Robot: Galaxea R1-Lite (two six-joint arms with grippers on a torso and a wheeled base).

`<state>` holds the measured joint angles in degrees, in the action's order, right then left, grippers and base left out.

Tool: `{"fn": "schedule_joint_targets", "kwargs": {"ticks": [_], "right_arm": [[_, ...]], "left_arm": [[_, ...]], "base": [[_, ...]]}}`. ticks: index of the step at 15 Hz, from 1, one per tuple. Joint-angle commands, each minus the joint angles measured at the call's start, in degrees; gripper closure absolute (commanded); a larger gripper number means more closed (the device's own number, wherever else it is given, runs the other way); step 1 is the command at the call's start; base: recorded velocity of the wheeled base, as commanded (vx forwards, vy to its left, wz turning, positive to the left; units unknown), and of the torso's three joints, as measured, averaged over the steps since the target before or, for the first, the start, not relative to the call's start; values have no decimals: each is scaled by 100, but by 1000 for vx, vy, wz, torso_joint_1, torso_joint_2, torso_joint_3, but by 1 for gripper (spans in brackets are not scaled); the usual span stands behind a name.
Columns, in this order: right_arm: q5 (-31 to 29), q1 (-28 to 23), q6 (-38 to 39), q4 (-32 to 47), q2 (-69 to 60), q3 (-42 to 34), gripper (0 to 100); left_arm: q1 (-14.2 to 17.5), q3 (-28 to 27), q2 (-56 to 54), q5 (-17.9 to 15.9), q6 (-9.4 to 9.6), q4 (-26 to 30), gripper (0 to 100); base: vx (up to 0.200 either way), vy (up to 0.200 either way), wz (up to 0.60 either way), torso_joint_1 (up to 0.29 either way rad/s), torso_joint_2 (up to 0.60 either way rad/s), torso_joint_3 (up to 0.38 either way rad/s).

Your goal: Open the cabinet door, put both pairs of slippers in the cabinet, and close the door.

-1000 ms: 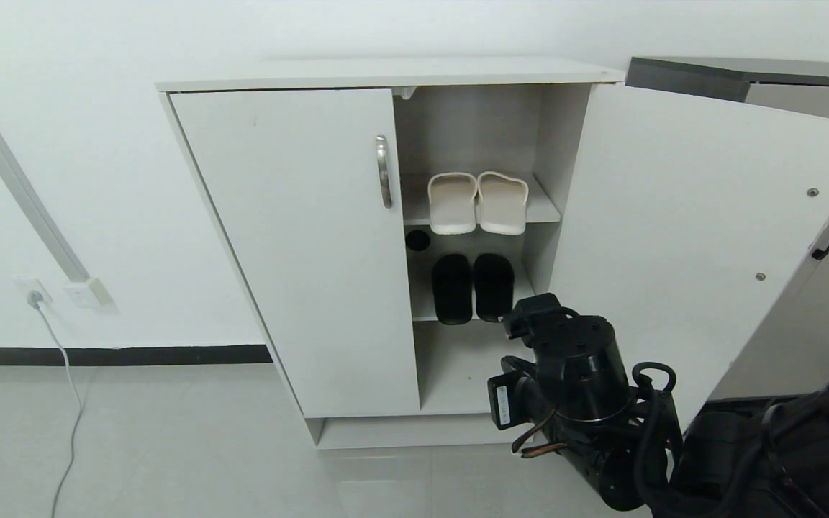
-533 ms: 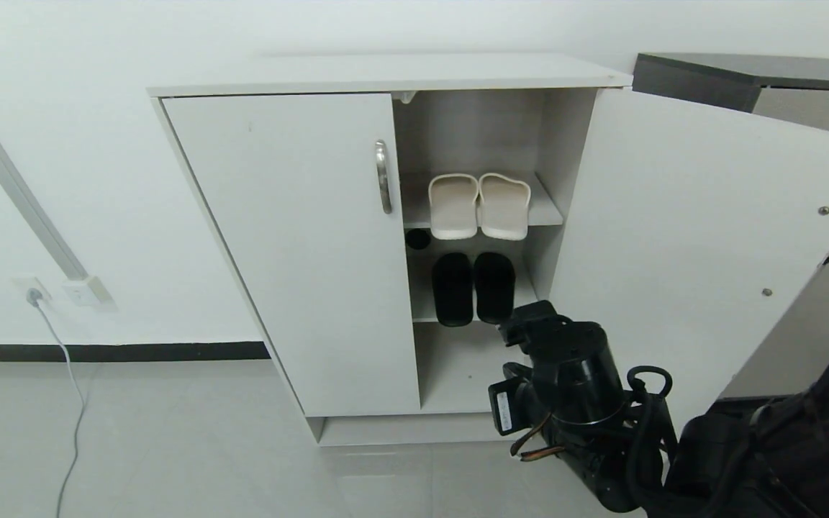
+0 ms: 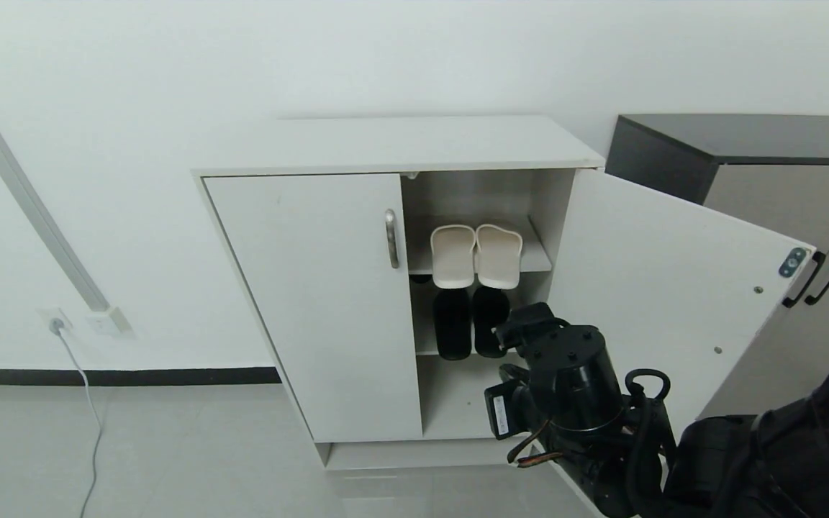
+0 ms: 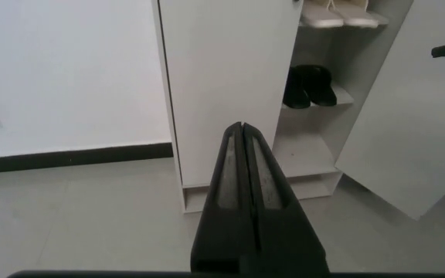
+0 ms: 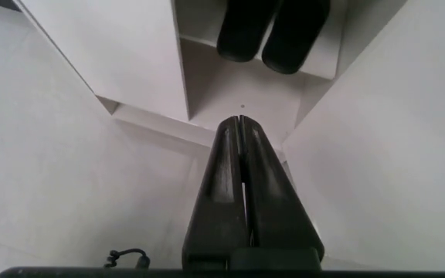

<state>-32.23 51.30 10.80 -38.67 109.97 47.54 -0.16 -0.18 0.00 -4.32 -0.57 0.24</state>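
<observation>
The white cabinet (image 3: 400, 144) has its left door (image 3: 314, 302) closed and its right door (image 3: 659, 288) swung wide open. A white pair of slippers (image 3: 476, 255) lies on the upper shelf and a black pair (image 3: 470, 322) on the shelf below. My right arm (image 3: 565, 367) hangs low in front of the open compartment, just right of the black slippers. Its gripper (image 5: 240, 135) is shut and empty, below the black slippers (image 5: 273, 27) and beside the open door (image 5: 392, 139). My left gripper (image 4: 240, 139) is shut and empty, well back from the closed door (image 4: 230, 77).
A dark grey cabinet (image 3: 745, 158) with black handles stands just behind the open door. A wall outlet with a cable (image 3: 58, 325) and a slanted grey conduit (image 3: 26, 194) are at the left. Bare tiled floor (image 3: 134, 460) lies in front of the cabinet.
The head camera has pulled back and tilted, so the cabinet looks smaller and lower. The right arm keeps about the same place before the open compartment. Slippers and doors have not moved.
</observation>
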Motion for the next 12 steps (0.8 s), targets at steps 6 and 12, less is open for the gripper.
{"fn": "schedule_joint_targets", "kwargs": {"ticks": [6,12], "right_arm": [[-2,-15,1,0,68,9,100],[-11,-15,1,0,77,9,100]], "left_arm": [[-2,1,0,1,5,2,100],[7,1,0,1,5,2,100]], "base": [[0,0,0,153,-473,-323],[0,0,0,195,-510,-316]]}}
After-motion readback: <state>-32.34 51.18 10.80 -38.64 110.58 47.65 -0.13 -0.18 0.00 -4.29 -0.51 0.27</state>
